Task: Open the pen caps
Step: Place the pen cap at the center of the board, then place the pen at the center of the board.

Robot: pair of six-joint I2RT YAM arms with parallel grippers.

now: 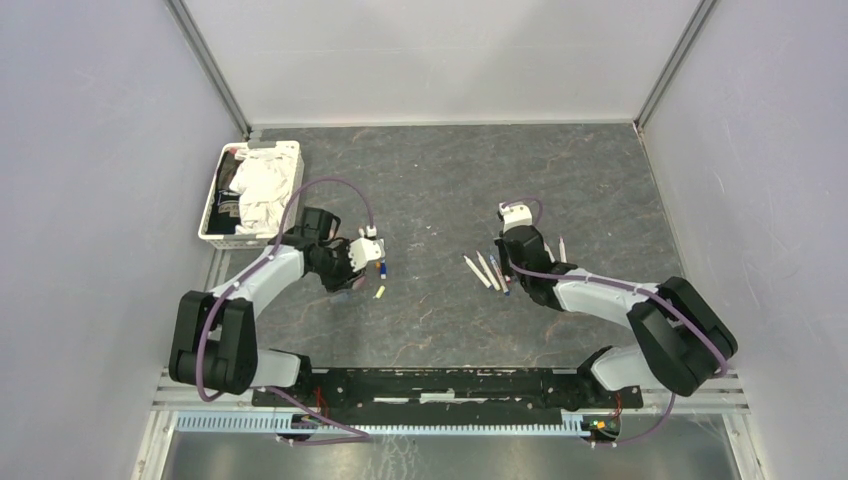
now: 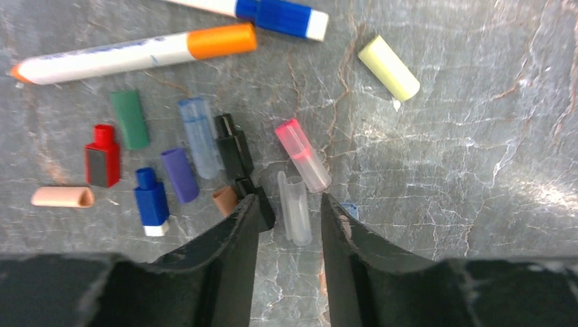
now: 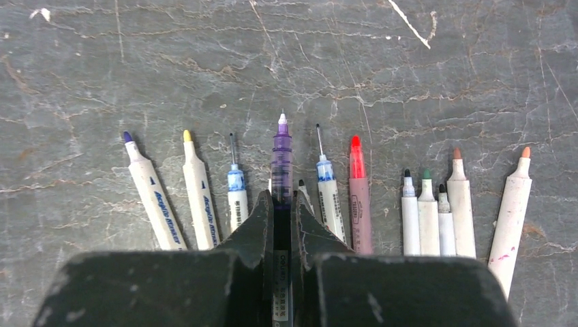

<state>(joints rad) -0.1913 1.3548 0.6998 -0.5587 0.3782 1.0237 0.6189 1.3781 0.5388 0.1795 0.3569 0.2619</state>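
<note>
Several loose pen caps lie on the table in the left wrist view: green (image 2: pixel 129 119), red (image 2: pixel 102 155), blue (image 2: pixel 151 201), purple (image 2: pixel 180 174), black (image 2: pixel 234 145), pink (image 2: pixel 302 154), yellow (image 2: pixel 388 68). A clear cap (image 2: pixel 294 208) lies between the tips of my left gripper (image 2: pixel 289 199), which is open and grips nothing. Two pens keep their caps: orange (image 2: pixel 221 41) and blue (image 2: pixel 279 15). My right gripper (image 3: pixel 281 197) is shut on an uncapped purple pen (image 3: pixel 281 153), held over a row of uncapped pens (image 3: pixel 426 211).
A white tray (image 1: pixel 213 190) of white cloth stands at the back left. Seen from above, the left gripper (image 1: pixel 360 262) hovers over the caps and the right gripper (image 1: pixel 510 245) over the pen row (image 1: pixel 485 270). A peach cap (image 2: pixel 63 197) lies far left.
</note>
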